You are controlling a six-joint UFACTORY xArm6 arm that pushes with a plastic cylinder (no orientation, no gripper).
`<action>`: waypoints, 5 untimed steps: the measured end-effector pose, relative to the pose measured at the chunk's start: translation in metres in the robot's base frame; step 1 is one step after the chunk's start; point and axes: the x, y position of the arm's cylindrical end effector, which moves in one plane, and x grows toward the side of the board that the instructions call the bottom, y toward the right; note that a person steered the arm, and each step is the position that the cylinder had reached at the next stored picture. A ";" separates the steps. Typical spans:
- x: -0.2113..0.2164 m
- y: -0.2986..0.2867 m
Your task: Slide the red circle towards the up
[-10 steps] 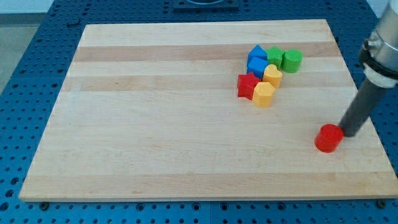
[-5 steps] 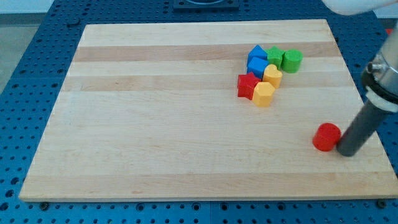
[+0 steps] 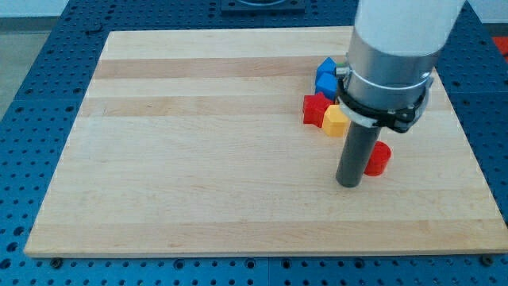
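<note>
The red circle is a short red cylinder on the wooden board, right of centre. My rod stands in front of its left side and hides part of it. My tip rests on the board just below and to the left of the red circle, touching or nearly touching it. The arm's wide white and grey body fills the view's upper right.
A cluster of blocks lies just above the red circle: a red star-like block, a yellow block and blue blocks. The arm hides the cluster's right part, including the green blocks. Blue perforated table surrounds the board.
My tip swung from the red circle's right side round below it to its lower left. The red circle slid left and up, closer to the cluster. The arm now covers the green blocks.
</note>
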 end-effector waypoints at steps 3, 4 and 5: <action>-0.002 0.002; -0.018 0.002; -0.029 0.002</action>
